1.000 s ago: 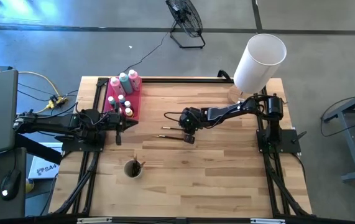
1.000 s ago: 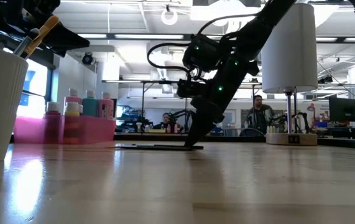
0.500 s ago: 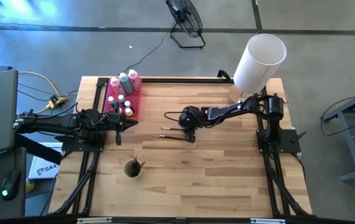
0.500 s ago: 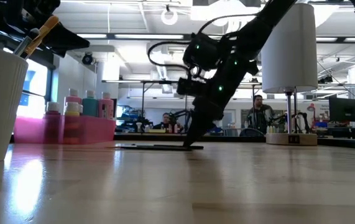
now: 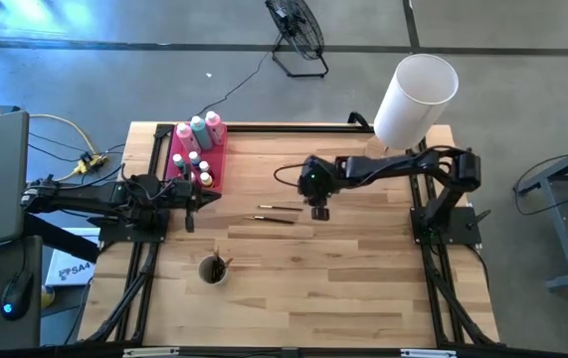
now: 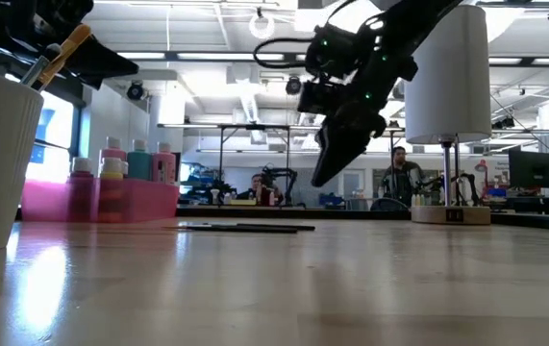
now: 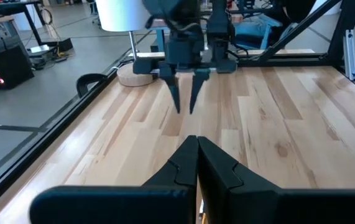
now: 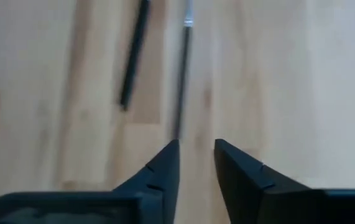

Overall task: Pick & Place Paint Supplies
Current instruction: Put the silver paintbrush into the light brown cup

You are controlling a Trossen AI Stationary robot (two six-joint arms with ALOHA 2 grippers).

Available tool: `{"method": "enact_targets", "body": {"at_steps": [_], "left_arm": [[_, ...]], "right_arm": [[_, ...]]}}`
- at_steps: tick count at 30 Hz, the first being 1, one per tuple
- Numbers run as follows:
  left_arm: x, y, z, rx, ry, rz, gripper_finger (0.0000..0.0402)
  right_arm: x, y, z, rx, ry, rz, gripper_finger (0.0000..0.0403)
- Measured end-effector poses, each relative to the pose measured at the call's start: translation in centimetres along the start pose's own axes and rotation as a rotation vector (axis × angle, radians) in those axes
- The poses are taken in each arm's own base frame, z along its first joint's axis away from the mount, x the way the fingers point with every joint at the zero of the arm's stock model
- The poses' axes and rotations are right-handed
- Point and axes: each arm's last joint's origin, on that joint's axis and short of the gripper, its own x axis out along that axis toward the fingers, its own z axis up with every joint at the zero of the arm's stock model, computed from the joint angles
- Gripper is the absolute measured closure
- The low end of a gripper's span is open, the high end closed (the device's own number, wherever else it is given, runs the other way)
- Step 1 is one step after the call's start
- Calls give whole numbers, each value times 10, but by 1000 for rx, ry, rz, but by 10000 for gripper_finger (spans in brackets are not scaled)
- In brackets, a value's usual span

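Lift-off: right gripper, fingers slightly apart and empty, has risen from two thin dark-handled brushes lying on wooden counter; grasp missed, needs retry. Left gripper together, parked near pink tray.

two thin dark brushes flat on bare wood, bottles upright in tray

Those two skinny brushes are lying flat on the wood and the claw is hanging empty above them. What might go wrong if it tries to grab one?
The two brushes lie flat and close together on the table, so the right gripper, now open and empty above them, might scrape the wood, pinch both, or flick one away. Thin handles could also slip from the fingers on the way to the cup, whose mouth is small and already holds brushes.
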Motion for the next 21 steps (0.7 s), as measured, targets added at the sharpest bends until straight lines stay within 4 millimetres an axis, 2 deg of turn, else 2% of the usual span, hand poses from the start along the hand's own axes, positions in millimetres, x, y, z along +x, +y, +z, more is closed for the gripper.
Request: {"method": "enact_targets", "body": {"at_steps": [5,7,15,21], "left_arm": [[5,0,-3,9,39,28,394],[8,-1,-4,-2,53,46,394],[21,-3,-12,-34,137,87,394],[31,-4,-9,1,135,128,394]], "right_arm": [[3,-13,-16,67,-1,132,378],[5,-15,-19,68,-18,148,395],[4,-17,-21,-30,-210,124,401],[-17,-28,-25,-54,-424,90,401]]}}
